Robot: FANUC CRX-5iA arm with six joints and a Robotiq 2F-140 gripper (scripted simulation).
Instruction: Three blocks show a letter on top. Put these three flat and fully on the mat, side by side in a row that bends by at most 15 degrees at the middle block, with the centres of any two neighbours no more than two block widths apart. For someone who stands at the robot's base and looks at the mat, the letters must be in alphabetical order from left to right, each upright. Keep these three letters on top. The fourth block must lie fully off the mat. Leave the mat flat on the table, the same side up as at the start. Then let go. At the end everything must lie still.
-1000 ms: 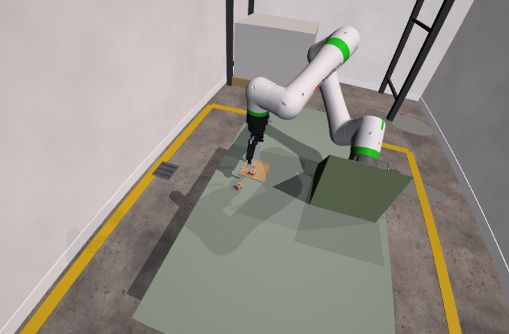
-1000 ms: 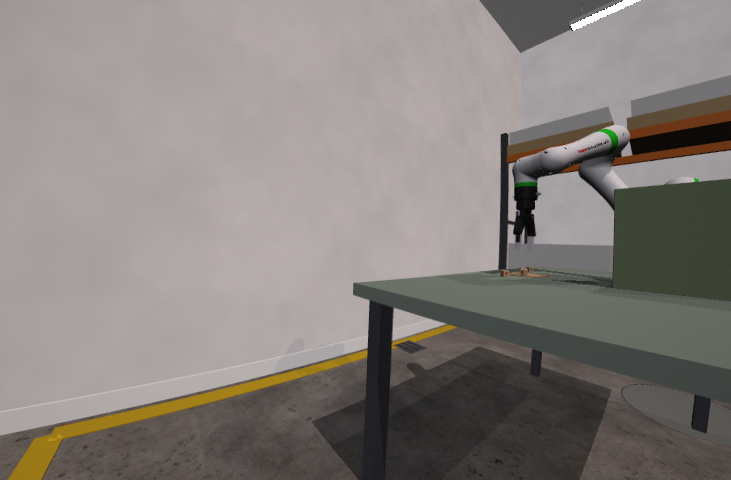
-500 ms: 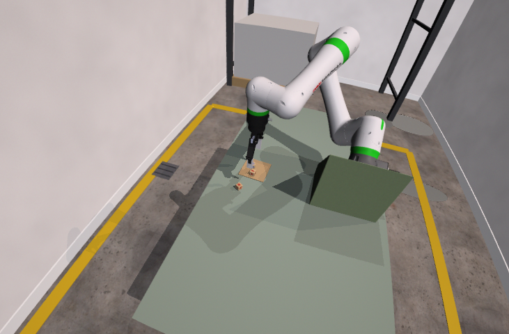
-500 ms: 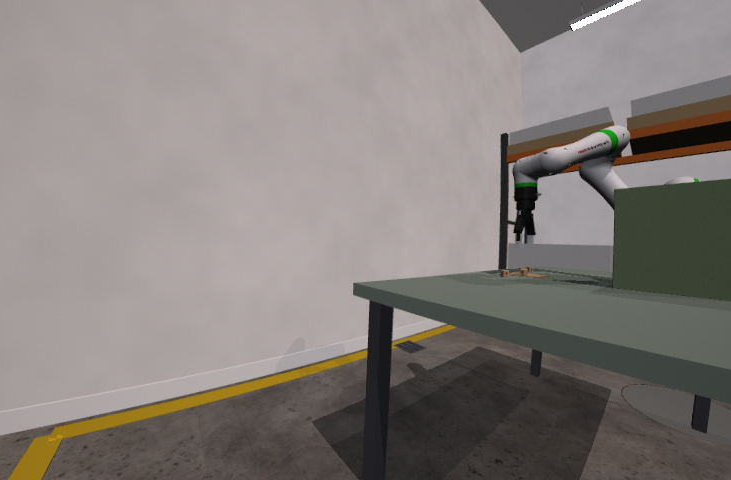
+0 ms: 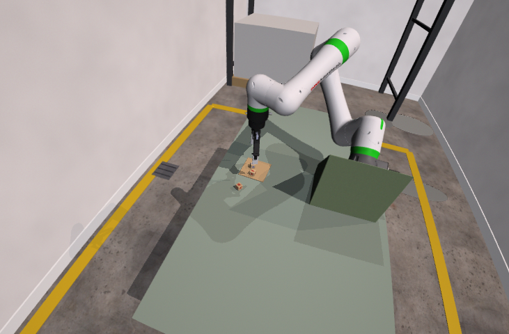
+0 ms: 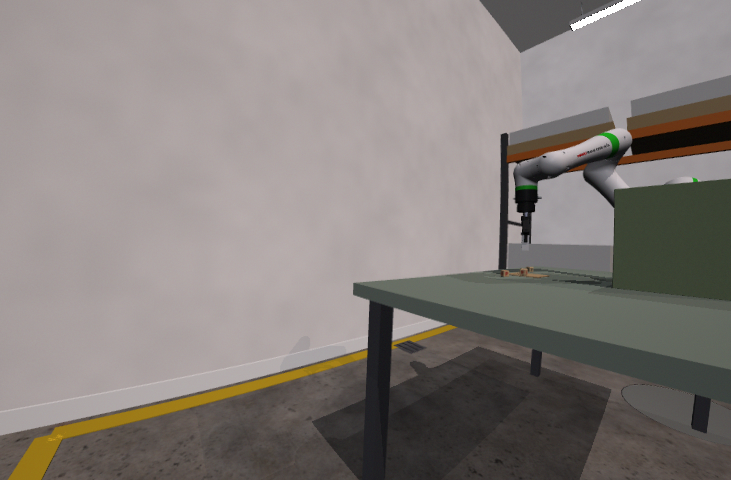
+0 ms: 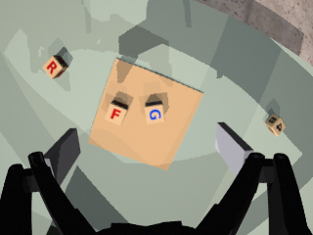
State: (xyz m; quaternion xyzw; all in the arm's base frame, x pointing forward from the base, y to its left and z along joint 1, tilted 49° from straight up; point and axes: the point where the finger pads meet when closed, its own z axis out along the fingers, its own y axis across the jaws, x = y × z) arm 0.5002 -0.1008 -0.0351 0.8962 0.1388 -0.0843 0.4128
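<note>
My fingers (image 5: pixel 255 161) (image 6: pixel 525 246) stand wide, holding nothing. The R block (image 5: pixel 239 186) (image 6: pixel 505 273) (image 7: pixel 55 67) sits off the mat (image 5: pixel 262 173) (image 6: pixel 538 275) (image 7: pixel 147 149), to its left; I expect it light and stiff, best pinched low across opposite sides. My wrist view shows its letter clearly; the exterior doesn't.

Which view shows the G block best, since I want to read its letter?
The wrist view: the blue G on the G block is readable there. The top view shows small blocks on the mat, letters illegible; the exterior likewise.
</note>
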